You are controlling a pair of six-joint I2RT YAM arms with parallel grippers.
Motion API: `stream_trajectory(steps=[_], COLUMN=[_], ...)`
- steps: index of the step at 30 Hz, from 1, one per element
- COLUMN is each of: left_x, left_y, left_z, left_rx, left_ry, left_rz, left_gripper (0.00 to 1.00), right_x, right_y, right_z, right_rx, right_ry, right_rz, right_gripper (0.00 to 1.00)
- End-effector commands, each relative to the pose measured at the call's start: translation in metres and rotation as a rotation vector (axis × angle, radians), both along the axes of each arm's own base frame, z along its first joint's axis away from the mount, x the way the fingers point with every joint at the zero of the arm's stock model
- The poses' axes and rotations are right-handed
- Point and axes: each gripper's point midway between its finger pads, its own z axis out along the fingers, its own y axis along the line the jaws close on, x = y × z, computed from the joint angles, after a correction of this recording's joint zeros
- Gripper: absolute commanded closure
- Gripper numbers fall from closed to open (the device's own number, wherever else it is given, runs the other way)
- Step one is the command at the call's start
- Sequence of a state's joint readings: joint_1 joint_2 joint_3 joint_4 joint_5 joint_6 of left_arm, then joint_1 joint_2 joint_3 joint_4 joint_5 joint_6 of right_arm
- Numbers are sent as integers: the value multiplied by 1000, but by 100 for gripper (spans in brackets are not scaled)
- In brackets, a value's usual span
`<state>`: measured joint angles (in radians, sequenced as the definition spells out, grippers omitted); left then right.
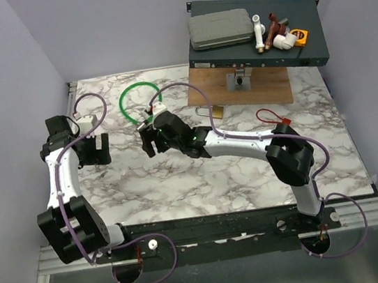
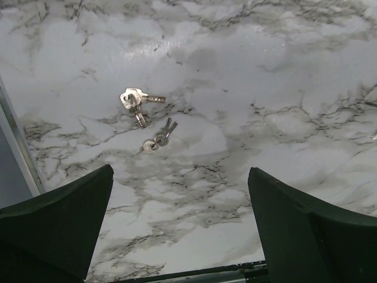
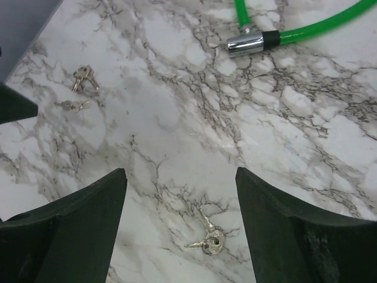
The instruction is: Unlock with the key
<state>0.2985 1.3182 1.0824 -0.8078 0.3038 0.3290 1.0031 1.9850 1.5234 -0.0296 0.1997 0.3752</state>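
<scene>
The left end effector [image 2: 179, 171] hangs over the white bench [image 2: 283, 88] with grey marble veins. Its two dark fingers [image 2: 59, 230] are spread wide with nothing between them, so it is released. On the bench ahead of it lie a small bunch of silver metal keys [image 2: 136, 99] and, just beside that, a smaller pair of silver keys on a ring [image 2: 158, 140]; both are apart from the fingers. The right end effector [image 3: 179, 174] stands over the middle of the bench and is released too, its fingers apart and touching nothing. In the gap between its fingers, flat on the bench, lies another pair of small silver keys on a ring [image 3: 206, 240]. Beyond it is the thick green cable loop [image 3: 306, 26] with a shiny chrome end piece [image 3: 244, 42]. A small red item with a thin red cable loop [image 1: 264, 112] lies on the right part of the bench. It is just beside the elbow of the right arm [image 1: 246, 146] and well apart from both end effectors; it is too small to make out any metal part or just what it is. A small brass-coloured object [image 1: 219, 112] sits at the near edge of a brown wooden board [image 1: 265, 85], partly hidden by the cable of the arm.
</scene>
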Motion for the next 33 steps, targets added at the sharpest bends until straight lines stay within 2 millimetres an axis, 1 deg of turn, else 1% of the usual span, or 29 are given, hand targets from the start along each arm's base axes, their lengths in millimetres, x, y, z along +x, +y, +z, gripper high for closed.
stream_trajectory(steps=[1,4,8,10,14,17,18,22,27,29,33], left_x=[2,8,16,20,21,17,15,12,22,26,26], left_y=[43,62,63,63,59,57,57,57,58,58,58], left_z=[-43,-65,-81,-87,-103,-115,-117,-123,-126,-129,-136], left_rx=[66,63,38,27,13,46,60,88,153,179,213], left_ry=[66,107,128,139,190,221,227,246,255,255,274], left_rz=[35,75,63,60,28,1,-8,-37,-69,-77,-108], left_gripper=[9,14,18,26,51,65,66,65,67,73,92], right_x=[-24,-35,-40,-39,-38,-34,-34,-36,-39,-39,-42], right_y=[30,40,42,40,35,29,27,20,11,4,-8], right_z=[14,17,19,20,20,18,19,17,17,17,17], right_rx=[39,42,41,38,12,-7,-8,-9,-5,-7,-13], right_ry=[-61,-94,-97,-96,-92,-93,-94,-90,-88,-91,-96], right_rz=[141,169,165,150,118,87,83,70,51,37,16], right_gripper=[22,22,22,22,25,26,26,26,27,29,33])
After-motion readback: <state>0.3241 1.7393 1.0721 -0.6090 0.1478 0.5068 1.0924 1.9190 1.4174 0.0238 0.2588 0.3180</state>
